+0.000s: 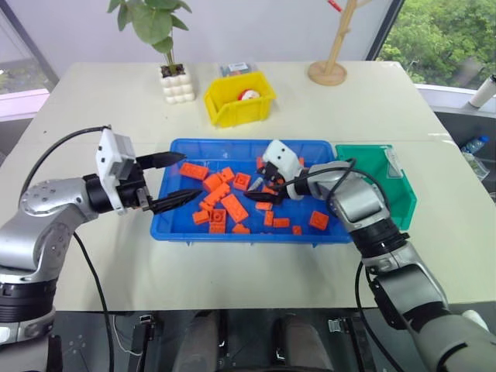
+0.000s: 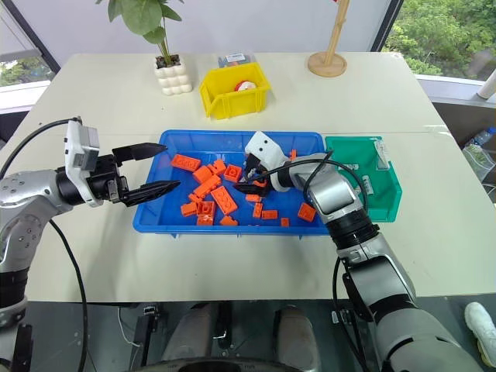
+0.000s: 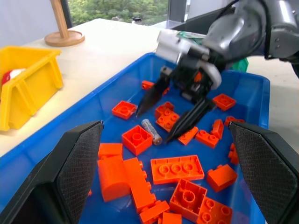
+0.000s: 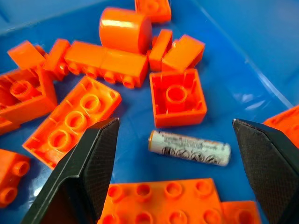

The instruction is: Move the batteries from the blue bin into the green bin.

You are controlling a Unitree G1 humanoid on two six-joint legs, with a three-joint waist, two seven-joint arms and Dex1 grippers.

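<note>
A cream table (image 1: 93, 263) is seen carrying the blue bin (image 1: 186, 229), the largest tray in view, littered with orange bricks (image 1: 234, 207). The smaller green bin (image 1: 406, 203) is set just beside the blue bin's right end, and two batteries (image 2: 378, 153) are seen lying in it, one near its far rim and one nearer the middle. A yellow bin (image 1: 232, 110), a potted plant (image 1: 176, 81) and a wooden stand (image 1: 328, 72) are placed farther back on the table.

The right gripper (image 3: 174, 114) is poised inside the blue bin, its black fingers spread wide and pointed down over one battery (image 4: 189, 147). That battery is shown lying flat on the blue floor among the bricks, between the two fingertips and touched by neither: a pale silvery cylinder with small dark printed markings and a coppery band at one end.

The left gripper (image 1: 174, 178) is held level over the blue bin's left rim, its fingers parted wide and gripping nothing.
</note>
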